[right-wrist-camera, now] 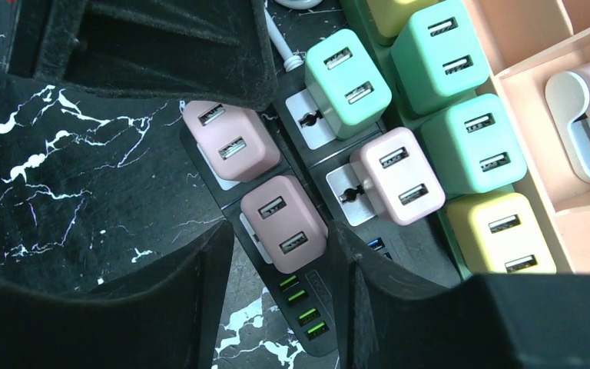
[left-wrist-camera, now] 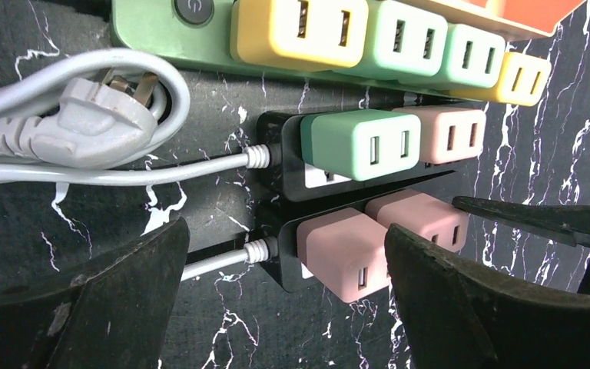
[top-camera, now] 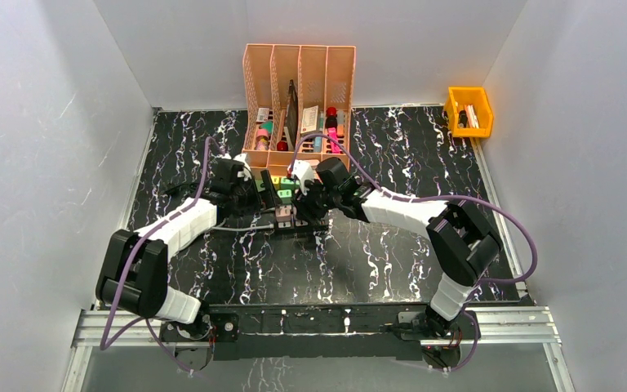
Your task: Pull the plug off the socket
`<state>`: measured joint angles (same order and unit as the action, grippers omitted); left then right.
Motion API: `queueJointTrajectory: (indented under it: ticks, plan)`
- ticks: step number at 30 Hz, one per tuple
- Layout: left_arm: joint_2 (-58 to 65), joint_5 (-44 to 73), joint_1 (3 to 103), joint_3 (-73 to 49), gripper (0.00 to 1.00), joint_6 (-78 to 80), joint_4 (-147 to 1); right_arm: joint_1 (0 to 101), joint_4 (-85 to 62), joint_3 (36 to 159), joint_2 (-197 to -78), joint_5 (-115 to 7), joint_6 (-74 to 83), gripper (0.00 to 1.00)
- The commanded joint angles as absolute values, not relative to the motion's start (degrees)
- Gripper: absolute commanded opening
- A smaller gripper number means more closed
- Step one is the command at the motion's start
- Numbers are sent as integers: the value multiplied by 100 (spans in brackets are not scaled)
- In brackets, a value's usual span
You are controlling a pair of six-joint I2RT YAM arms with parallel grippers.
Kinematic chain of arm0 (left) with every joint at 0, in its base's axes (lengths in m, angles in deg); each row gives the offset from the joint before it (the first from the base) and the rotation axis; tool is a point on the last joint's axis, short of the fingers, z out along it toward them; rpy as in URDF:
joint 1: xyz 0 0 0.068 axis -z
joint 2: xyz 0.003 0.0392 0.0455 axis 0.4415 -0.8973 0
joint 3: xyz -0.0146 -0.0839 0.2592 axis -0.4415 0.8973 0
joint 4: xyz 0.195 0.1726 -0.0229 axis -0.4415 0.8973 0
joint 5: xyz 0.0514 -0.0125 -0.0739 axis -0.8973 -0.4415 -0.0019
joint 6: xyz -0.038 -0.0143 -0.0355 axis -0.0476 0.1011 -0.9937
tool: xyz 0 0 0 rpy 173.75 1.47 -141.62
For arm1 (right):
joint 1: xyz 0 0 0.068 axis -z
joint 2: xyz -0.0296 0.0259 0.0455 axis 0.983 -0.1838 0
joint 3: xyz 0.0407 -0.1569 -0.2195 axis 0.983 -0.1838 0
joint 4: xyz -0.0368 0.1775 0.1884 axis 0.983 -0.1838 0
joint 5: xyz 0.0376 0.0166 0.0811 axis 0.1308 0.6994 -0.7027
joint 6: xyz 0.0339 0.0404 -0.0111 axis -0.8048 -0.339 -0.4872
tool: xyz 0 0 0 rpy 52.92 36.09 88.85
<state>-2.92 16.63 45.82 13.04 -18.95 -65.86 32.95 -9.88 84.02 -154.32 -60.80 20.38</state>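
Note:
A black power strip [right-wrist-camera: 316, 301] lies on the marble table with two pink plugs in its sockets. My right gripper [right-wrist-camera: 283, 232] stands over the pink plug [right-wrist-camera: 283, 221] next to the green USB ports. Its jaws flank the plug closely: the right finger [right-wrist-camera: 369, 284] is against the plug's side and a narrow gap shows at the left finger [right-wrist-camera: 200, 284]. My left gripper [left-wrist-camera: 284, 231] is wide open over the neighbouring pink plug [left-wrist-camera: 342, 250] and holds nothing. In the top view both grippers [top-camera: 255, 198] [top-camera: 309, 202] meet over the strips.
A second black strip [left-wrist-camera: 284, 157] carries a mint plug [left-wrist-camera: 353, 142] and a pink one. Behind it a green strip [left-wrist-camera: 154, 23] holds yellow and mint plugs. A loose white cable and plug [left-wrist-camera: 84, 119] lie at the left. A peach organizer [top-camera: 298, 90] and a yellow bin [top-camera: 469, 110] stand at the back.

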Motion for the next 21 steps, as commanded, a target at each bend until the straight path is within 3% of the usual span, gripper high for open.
queueJointTrajectory:
  ticks: [1,15,21]
  plan:
    - [-285,1661,4621,1468,98,-2109,-6711,3309,-1041,8546,-15414,-6389,2357,55]
    - [-575,1851,4765,1641,98,-2503,-7086,3267,-567,8319,-15563,-5935,2780,71]
    - [-525,1825,4770,1619,98,-2537,-7092,3230,-604,8424,-15825,-5848,2917,69]
